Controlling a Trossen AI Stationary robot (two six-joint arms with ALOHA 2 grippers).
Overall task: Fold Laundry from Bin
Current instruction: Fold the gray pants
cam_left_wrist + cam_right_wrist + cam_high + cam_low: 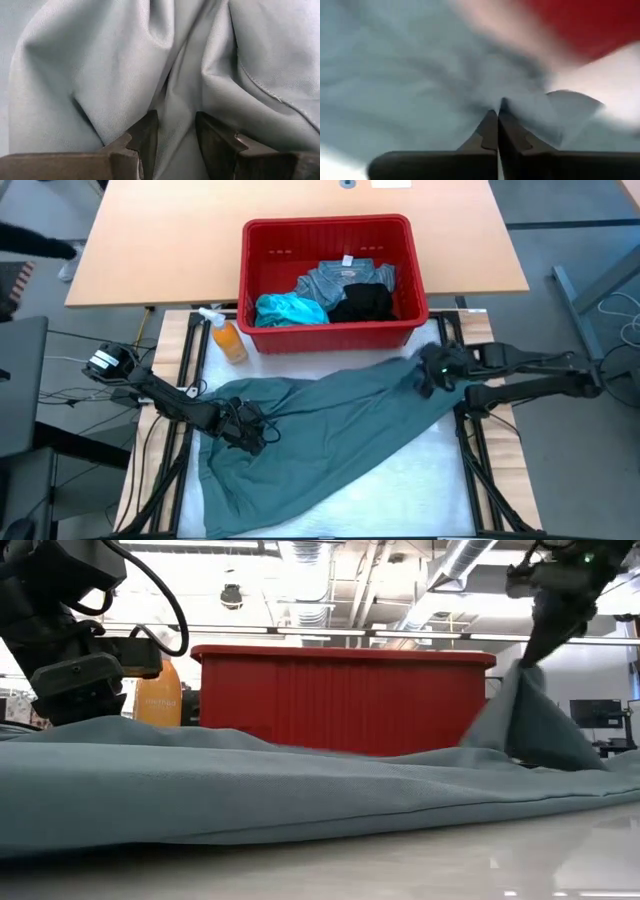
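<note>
A large muted grey-green soft garment (330, 435) is spread across the white padded table (440, 480), running from about 7 o'clock in the high view up to 2 o'clock, where one corner is lifted. At the 8 o'clock side, the left gripper (245, 430) is pressed down into the cloth; in the left wrist view its two dark fingers (142, 142) are seen partly apart with a fold of the grey-green fabric (175, 115) caught between them. At 2 o'clock the right gripper (432, 375) is raised above the table with a peak of the garment (525, 705) hanging from it, as seen in the low view; in the right wrist view its fingers (490, 132) are drawn together, pinched on the cloth (420, 90).

At 12 o'clock, just beyond the garment's far edge, a red rectangular plastic bin with slotted walls and a thick rim (330, 227) is placed. Three further pieces of laundry are held inside it: a bright turquoise garment (290, 310) at its near left, a black garment (365, 302) at its near right, and a mottled blue-grey garment (340, 278) behind and between them. An orange spray bottle with a white nozzle (228, 338) is laid just beside the bin's near left corner, at about 10 o'clock. A light wooden table (170, 240) is seen under and behind the bin.
</note>
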